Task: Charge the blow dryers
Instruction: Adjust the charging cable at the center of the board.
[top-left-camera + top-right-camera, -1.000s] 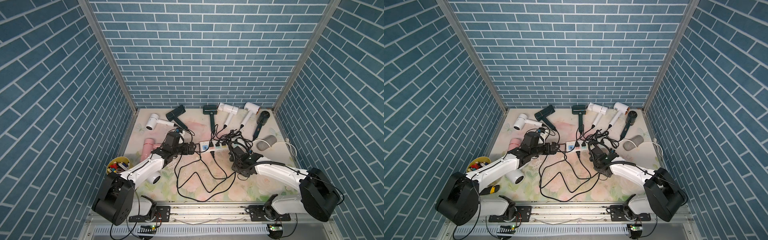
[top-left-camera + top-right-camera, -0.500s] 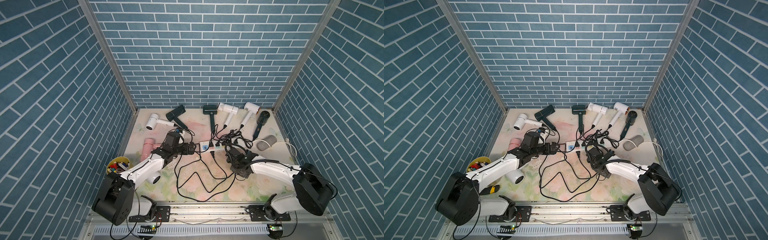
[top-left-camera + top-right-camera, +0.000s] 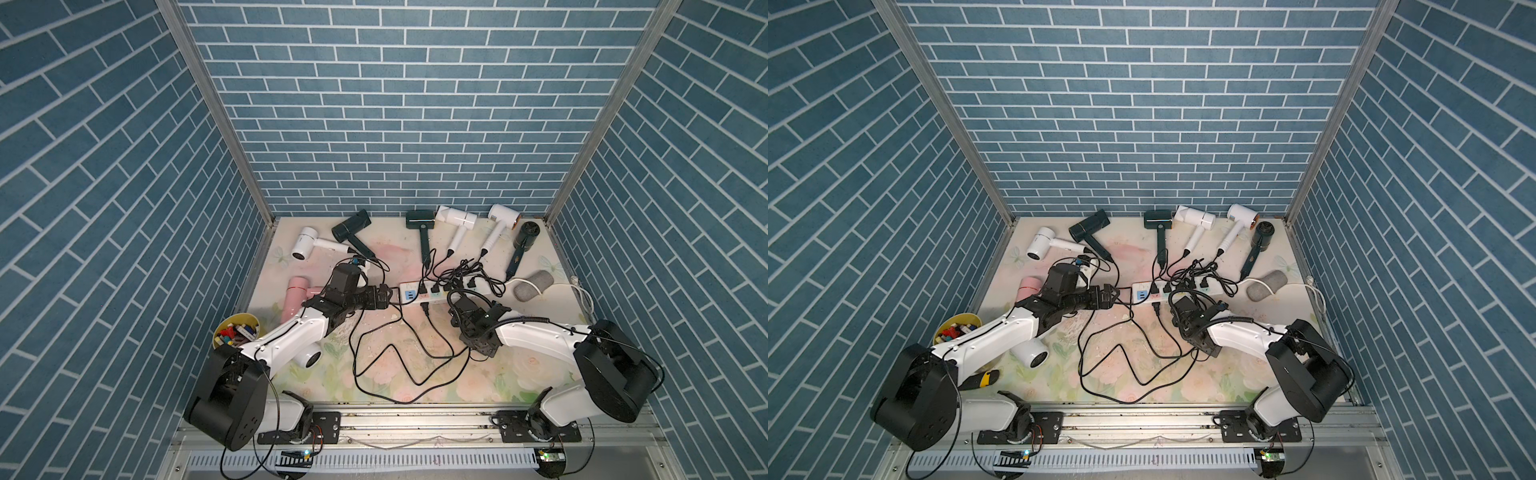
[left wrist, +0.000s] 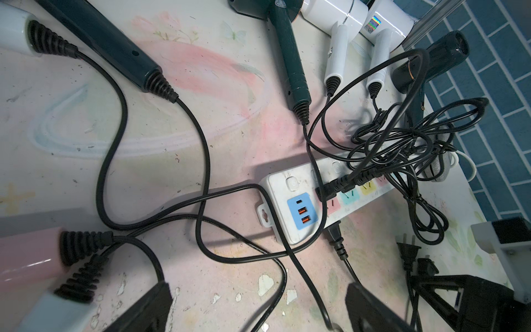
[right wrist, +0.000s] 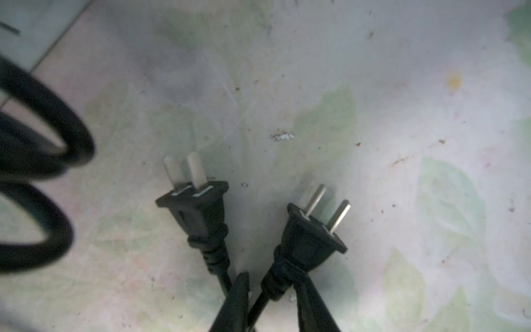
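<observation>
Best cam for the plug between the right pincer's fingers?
Right wrist: plug close up, both prongs clear, right pincer part open around its cord. Left wrist shows it small; top views, too small to tell.

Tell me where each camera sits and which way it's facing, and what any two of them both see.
Top views: high at the front, looking down toward the back wall; both arms show whole, with left gripper and right gripper.
Left wrist: low over the table, facing the power strip and hair dryers; its open fingers show.
Right wrist: close above the table, facing two plugs; its fingertips straddle one cord.
Shared: both wrist views show those two plugs.
</observation>
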Action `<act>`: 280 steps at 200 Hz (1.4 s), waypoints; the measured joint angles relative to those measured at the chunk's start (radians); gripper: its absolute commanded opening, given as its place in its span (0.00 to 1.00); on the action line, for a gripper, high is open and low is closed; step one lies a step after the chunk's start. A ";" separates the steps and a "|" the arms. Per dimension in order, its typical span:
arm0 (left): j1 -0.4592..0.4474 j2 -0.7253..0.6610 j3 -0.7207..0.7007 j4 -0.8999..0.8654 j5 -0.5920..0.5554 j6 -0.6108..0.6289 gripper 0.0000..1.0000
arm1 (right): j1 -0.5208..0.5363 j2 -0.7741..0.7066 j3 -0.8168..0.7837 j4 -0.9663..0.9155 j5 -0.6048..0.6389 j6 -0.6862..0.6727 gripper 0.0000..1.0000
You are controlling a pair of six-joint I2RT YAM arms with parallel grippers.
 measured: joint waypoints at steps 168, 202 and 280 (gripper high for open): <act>0.000 0.000 0.000 0.014 0.000 0.000 0.99 | 0.001 -0.261 -0.062 0.147 0.001 -0.388 0.00; 0.000 0.000 0.000 0.023 -0.001 0.000 0.99 | 0.003 -0.169 -0.026 0.225 -0.147 -0.584 0.00; 0.000 0.005 0.000 0.025 -0.004 0.005 1.00 | 0.001 0.050 0.055 0.281 -0.328 -0.774 0.00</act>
